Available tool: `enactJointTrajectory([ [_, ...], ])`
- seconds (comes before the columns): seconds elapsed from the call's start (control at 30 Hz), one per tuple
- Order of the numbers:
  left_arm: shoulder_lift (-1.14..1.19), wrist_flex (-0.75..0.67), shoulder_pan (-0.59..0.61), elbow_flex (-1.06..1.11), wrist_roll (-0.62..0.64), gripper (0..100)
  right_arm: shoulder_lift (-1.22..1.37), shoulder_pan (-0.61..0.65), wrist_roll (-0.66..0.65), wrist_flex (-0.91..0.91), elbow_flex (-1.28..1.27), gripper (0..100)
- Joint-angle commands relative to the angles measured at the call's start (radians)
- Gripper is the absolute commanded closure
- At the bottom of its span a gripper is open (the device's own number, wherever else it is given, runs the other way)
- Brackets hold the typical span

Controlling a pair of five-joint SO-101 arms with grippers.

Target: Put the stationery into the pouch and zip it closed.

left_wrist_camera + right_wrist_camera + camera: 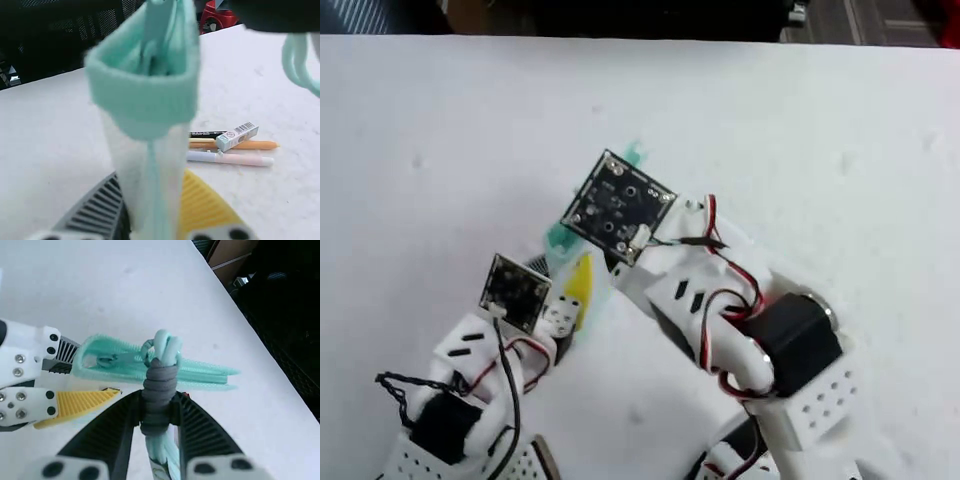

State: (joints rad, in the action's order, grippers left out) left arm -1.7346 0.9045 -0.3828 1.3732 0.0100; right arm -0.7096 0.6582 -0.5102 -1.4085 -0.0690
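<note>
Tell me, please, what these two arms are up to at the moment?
The left end effector is shut on the mint-green, clear-sided pouch. The right end effector is shut on the grey-wrapped mint cord at the pouch's top. A black pen, an orange pen, a white pen and a small pale box lie on the white table beyond, not yet in the pouch.

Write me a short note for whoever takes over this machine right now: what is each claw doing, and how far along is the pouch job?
Left gripper: shut on the pouch, holding it upright.
Right gripper: shut on the grey-wrapped pull cord at the pouch's zip.
The pens and a small box lie together on the table beyond the pouch.
Done: pouch and its pull cord gripped.
Left: put the stationery in, then zip it closed.
</note>
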Motion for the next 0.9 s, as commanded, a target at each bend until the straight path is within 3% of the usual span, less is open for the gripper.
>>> enactJointTrajectory([
  [0.0, -0.008, -0.032, -0.076, -0.023, 0.005, 94, 0.004, -0.01, 0.009, 0.058, -0.02, 98.1],
  [0.17, -0.008, -0.035, -0.156, 0.015, 0.002, 98, -0.001, -0.01, 0.008, 0.058, -0.026, 98.1],
  [0.43, -0.008, -0.126, -0.11, 0.063, 0.002, 98, 0.001, -0.016, 0.006, 0.056, -0.031, 98.1],
  [0.87, -0.008, -0.107, -0.117, 0.055, 0.003, 98, 0.007, -0.11, 0.006, 0.163, -0.049, 98.1],
])
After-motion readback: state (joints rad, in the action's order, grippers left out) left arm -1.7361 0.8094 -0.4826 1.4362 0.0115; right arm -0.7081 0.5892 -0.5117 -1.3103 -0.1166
